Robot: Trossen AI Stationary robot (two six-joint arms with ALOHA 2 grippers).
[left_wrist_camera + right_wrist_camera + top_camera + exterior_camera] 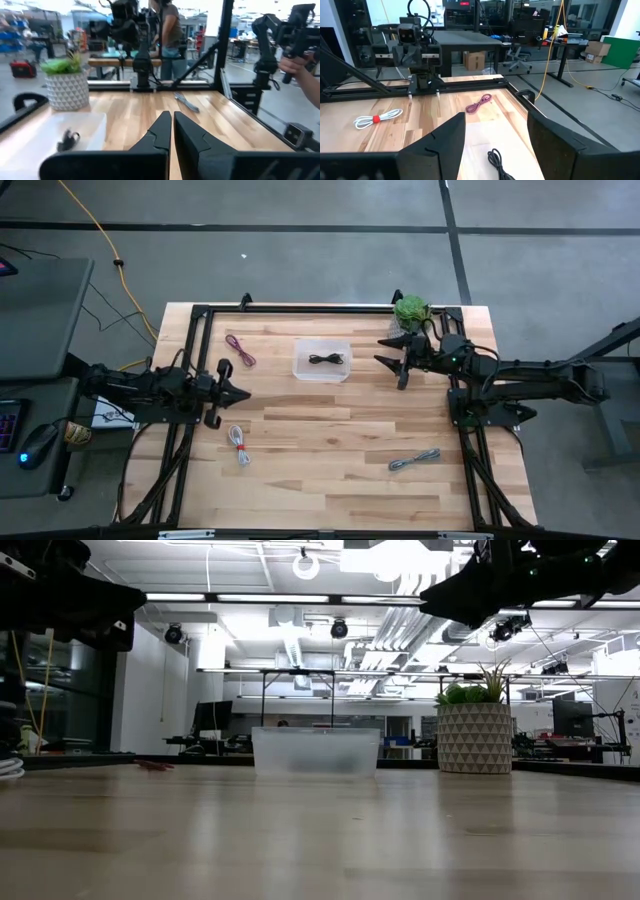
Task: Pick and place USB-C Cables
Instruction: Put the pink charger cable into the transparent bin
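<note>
A clear plastic bin stands in the table's far middle, and the black cable lies in it, also in the right wrist view. The dark red cable lies left of the bin. The white cable with red tie lies near the left arm. The grey cable lies toward the near right. My left gripper hovers shut at the left, touching nothing. My right gripper hangs open just right of the bin, above the table.
A potted plant stands at the far right corner, close behind my right gripper. A black frame runs round the table edges. A person stands beyond the table, and a hand shows at the side. Bare wood lies in the near middle.
</note>
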